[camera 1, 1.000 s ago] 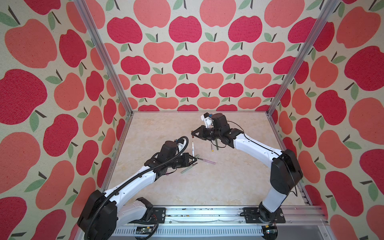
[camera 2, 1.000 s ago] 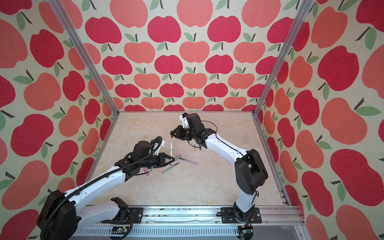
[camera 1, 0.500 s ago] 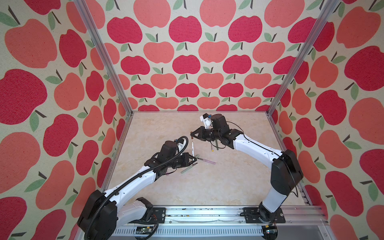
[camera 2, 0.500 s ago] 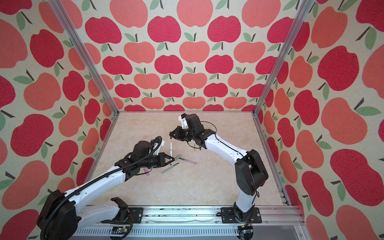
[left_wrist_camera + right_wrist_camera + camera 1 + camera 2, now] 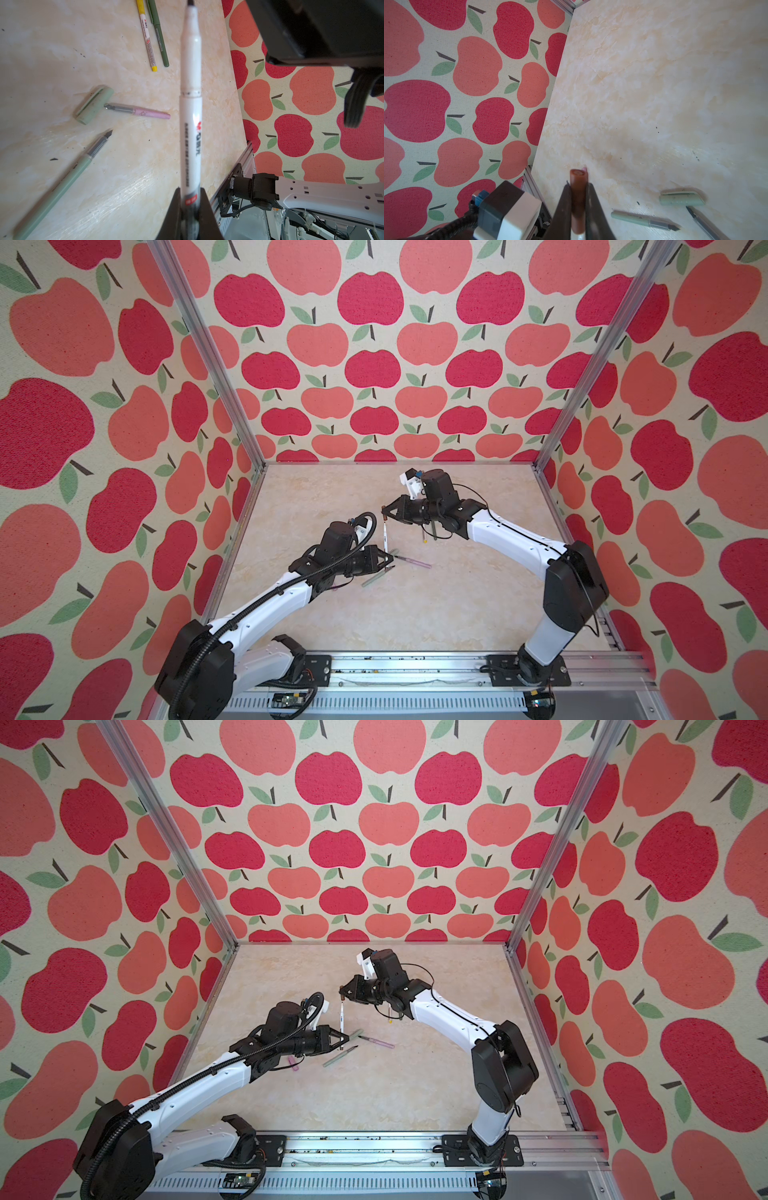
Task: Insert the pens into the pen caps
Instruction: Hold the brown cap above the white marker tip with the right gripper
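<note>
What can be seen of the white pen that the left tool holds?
The white pen is a slim plastic-looking marker with a dark pointed tip, uncapped. Its barrel carries a silvery ring, a red logo and dark print, and turns grey with a red label at the rear. The left tool is shut on that rear end; nothing else touches it. It is held off the table, tip toward the brown cap.

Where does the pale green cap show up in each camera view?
In a top view: pale green cap lying at the pink pen nib.
In a top view: same spot.
Left wrist: beside the pink pen's nib.
Right wrist: just past the pale green pen nib.
Shared landmark: the pale green pen, in all four.
</note>
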Robot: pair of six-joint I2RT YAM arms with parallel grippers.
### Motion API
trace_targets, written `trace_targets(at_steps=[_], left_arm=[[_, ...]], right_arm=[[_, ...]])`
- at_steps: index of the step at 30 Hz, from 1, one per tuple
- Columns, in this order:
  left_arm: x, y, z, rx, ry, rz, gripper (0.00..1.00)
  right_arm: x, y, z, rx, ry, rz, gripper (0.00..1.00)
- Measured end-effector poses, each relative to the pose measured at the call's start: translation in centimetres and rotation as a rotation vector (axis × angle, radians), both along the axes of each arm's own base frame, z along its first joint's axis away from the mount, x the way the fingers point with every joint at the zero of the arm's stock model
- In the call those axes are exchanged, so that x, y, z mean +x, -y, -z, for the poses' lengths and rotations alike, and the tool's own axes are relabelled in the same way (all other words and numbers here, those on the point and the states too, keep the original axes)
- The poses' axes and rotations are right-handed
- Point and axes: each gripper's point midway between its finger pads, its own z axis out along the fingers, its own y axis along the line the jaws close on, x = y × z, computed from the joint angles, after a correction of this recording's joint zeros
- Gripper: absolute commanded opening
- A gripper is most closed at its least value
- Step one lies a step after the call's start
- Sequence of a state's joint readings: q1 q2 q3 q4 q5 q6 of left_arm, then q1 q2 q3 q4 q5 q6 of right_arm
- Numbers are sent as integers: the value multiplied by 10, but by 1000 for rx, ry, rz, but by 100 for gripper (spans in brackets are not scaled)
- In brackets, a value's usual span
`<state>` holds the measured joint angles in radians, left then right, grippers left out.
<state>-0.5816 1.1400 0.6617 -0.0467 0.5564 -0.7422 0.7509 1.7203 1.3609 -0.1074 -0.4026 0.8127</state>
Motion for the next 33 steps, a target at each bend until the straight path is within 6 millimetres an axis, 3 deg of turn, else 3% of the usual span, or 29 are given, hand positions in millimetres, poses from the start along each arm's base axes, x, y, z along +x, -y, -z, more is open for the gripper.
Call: trace_targets(at_steps=[33], left_arm=[[0,0,-1,0,0,0,0]], right_arm=[[-4,-1,4,-11,4,-13,7]])
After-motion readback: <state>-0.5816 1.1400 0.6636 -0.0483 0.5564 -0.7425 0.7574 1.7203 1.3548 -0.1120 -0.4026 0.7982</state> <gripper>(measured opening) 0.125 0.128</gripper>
